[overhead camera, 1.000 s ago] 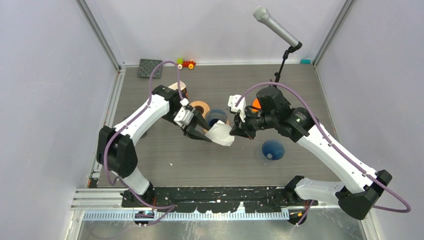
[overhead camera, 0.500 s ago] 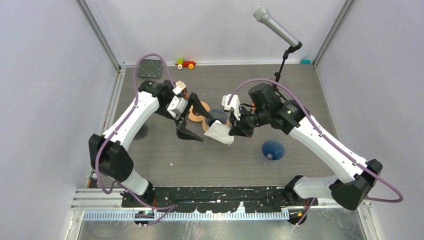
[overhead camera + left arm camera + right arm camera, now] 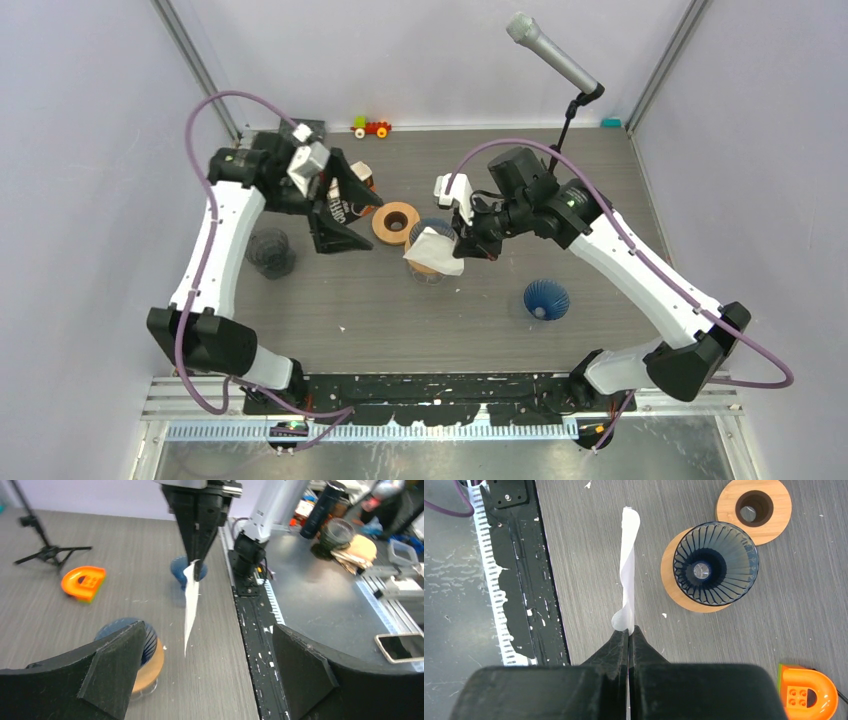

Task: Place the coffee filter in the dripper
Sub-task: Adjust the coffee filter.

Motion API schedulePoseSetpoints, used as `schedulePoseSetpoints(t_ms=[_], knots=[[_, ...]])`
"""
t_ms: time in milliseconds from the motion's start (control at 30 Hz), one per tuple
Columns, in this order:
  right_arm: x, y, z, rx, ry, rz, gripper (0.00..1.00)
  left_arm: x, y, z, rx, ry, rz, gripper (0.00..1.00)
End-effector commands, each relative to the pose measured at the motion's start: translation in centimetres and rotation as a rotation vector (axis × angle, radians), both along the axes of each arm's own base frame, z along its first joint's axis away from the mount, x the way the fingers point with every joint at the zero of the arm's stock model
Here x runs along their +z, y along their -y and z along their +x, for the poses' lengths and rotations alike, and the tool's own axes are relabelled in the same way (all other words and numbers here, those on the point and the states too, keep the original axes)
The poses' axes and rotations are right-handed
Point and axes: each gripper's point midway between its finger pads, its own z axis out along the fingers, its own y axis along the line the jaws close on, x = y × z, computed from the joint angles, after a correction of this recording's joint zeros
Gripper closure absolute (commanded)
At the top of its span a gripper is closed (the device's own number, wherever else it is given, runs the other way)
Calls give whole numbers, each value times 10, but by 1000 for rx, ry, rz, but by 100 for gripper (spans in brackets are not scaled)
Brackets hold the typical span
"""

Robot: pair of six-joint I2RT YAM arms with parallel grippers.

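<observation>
Setting: We see a grey wood-grain table (image 3: 620, 170) boxed in by pale lilac walls (image 3: 90, 150), with a microphone (image 3: 550, 52) on a stand at the back right.
Left pincer: The left pincer (image 3: 376, 226) stands with its jaws wide apart and nothing between them. It is lifted above the table at the rear left.
Change on the left: A second ago we saw it down at the coffee filter's left edge, opposite the other pincer. Half a second ago it had let go and begun to draw back. Now it is well apart from the paper.
Right pincer: The right pincer (image 3: 629, 632) is pressed together on one edge of the coffee filter (image 3: 629, 565), which it now carries alone.
Coffee filter: The white paper hangs in the air, edge-on to both wrist cameras and slightly twisted. It is not in the dripper.
Change in the filter: It has moved a little toward the back. From above it now overlaps the near rim of the dripper (image 3: 724, 580), where before it lay nearer the front.
Dripper: Dark blue and ribbed, it sits upright on a round wooden base, in the same spot as before.
Nearby: A wooden ring (image 3: 774, 500) lies just beside the dripper. A second blue dripper (image 3: 546, 298) stands nearer the front right, and an orange block (image 3: 806, 692) lies close to the right arm. We see no shift in these.
</observation>
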Motion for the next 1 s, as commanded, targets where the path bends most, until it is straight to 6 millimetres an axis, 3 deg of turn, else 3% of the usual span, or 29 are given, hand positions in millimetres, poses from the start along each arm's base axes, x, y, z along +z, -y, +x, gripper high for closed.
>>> schedulePoseSetpoints(t_ms=[0, 233, 367, 467, 533, 567, 600, 667, 767, 967], knots=[[18, 0, 5, 9, 44, 12, 100, 55, -25, -25, 98, -321, -131, 0], [23, -5, 7, 22, 34, 11, 100, 58, -62, -2, 290, -399, -124, 0], [24, -7, 8, 24, 31, 14, 99, 34, -84, 20, 406, -416, 18, 0], [27, -8, 8, 22, 31, 22, 99, -7, -110, 58, 614, -512, 189, 0], [30, -9, 8, 22, 33, 29, 99, -25, -130, 91, 849, -398, 236, 0], [30, -9, 8, 20, 33, 31, 99, -14, -137, 100, 932, -246, 231, 0], [30, -9, 9, 15, 31, 33, 99, -13, -139, 102, 970, -201, 239, 0], [30, -10, 9, 7, 27, 37, 99, -3, -129, 93, 930, -185, 213, 0], [30, -10, 7, 9, 23, 40, 99, 11, -96, 70, 751, -213, 137, 0], [28, -14, -2, 38, 6, 56, 99, -5, -10, 8, 356, 74, 193, 2]])
